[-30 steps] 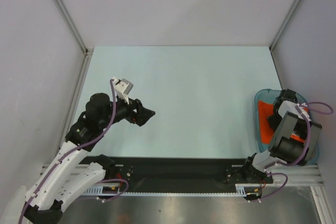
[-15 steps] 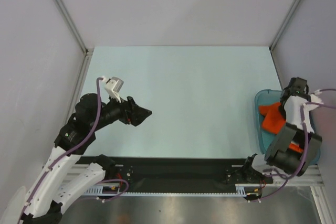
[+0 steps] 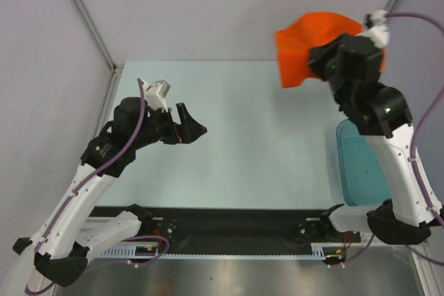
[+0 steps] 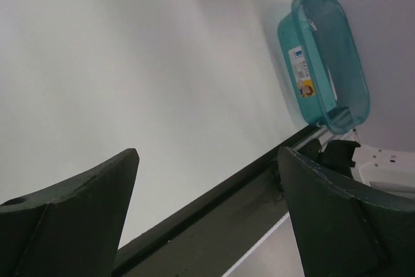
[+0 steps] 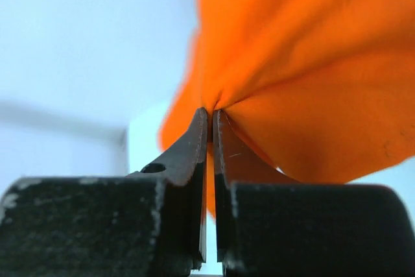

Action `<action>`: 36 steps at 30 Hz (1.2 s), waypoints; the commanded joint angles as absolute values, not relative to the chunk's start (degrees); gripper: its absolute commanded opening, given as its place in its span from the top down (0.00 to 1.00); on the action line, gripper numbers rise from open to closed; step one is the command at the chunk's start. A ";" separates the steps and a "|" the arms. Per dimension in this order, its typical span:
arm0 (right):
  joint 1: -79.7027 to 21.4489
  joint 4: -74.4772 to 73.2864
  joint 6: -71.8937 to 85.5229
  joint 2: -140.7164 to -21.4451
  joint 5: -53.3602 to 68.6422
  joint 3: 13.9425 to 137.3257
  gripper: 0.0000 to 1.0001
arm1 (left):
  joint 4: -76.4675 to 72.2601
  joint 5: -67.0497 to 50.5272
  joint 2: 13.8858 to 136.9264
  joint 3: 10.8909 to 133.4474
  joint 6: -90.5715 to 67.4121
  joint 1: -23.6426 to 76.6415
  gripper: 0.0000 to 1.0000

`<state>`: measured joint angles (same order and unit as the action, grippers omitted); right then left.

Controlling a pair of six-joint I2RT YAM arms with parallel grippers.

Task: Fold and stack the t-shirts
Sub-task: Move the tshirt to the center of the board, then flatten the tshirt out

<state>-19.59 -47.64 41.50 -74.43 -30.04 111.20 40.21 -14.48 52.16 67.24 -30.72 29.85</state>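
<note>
A bright orange t-shirt (image 3: 305,43) hangs bunched high in the air at the back right, well above the table. My right gripper (image 3: 320,52) is shut on it; in the right wrist view its fingertips (image 5: 211,116) pinch a fold of the orange t-shirt (image 5: 311,63), which fills the upper right. My left gripper (image 3: 194,128) hovers over the left half of the pale table (image 3: 263,136), far from the shirt. Its dark fingers (image 4: 78,212) stand wide apart with nothing between them.
A translucent teal plastic bin (image 3: 362,168) sits at the table's right edge, also in the left wrist view as the bin (image 4: 324,63). A black rail (image 3: 236,223) runs along the near edge between the arm bases. Grey walls enclose the table on three sides.
My right arm has lifted out of the bin and swung up toward the back, carrying the orange t-shirt. The left gripper has shifted slightly away from the near edge.
</note>
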 commanded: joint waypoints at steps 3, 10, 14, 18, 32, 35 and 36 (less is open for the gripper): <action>-49.40 -49.40 41.30 -74.01 -37.53 101.81 1.00 | 45.34 -2.77 46.87 69.53 -32.44 29.01 0.03; -58.01 -44.13 44.48 -70.14 -11.13 66.59 0.31 | 52.72 13.69 34.74 66.54 -34.52 28.83 0.00; -50.12 -40.27 38.45 -67.51 -1.96 58.13 0.19 | 52.83 13.81 32.34 61.71 -36.74 28.83 0.00; -36.94 -34.29 32.70 -69.33 7.98 55.99 0.16 | 42.32 11.78 41.19 55.73 -34.81 28.65 0.06; -22.94 -15.74 26.54 -112.90 17.75 85.41 0.22 | 11.00 -5.18 95.87 73.72 -19.87 10.90 0.18; -22.24 -14.33 26.37 -120.20 18.28 92.07 0.21 | 11.77 -6.24 103.61 79.51 -19.25 10.81 0.19; -22.06 -14.24 26.11 -121.71 18.19 93.33 0.21 | 12.04 -6.41 105.19 80.58 -19.51 10.72 0.20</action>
